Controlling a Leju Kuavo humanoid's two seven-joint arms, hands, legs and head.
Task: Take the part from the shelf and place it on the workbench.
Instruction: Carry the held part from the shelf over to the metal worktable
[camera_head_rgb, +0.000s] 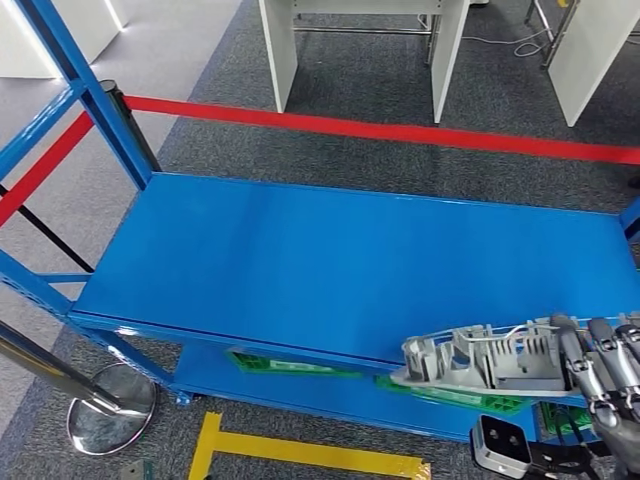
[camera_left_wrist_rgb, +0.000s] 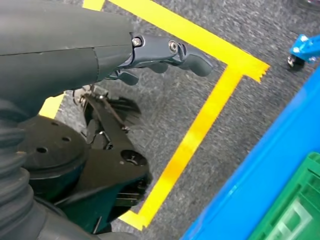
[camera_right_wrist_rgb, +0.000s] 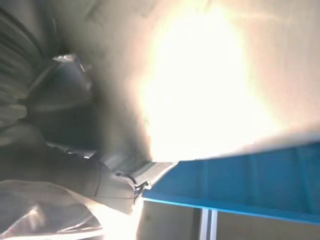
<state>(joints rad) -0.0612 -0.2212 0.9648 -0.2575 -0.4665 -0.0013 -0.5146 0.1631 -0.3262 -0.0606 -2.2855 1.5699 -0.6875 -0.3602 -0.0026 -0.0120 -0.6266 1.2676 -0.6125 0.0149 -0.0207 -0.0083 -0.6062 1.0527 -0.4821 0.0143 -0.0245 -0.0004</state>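
right hand grips grey part | green bins, contents unclear

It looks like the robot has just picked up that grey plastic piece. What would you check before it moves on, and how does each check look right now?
1. Right hand holds the grey part: ok, fingers wrapped around one end.
2. Part lifted off the blue shelf: cannot tell; it sits at the front edge.
3. Grip firm enough for the long overhang: cannot tell.
4. Left hand empty and out of the way: ok, hanging over the floor.
5. Workbench reachable: cannot tell.
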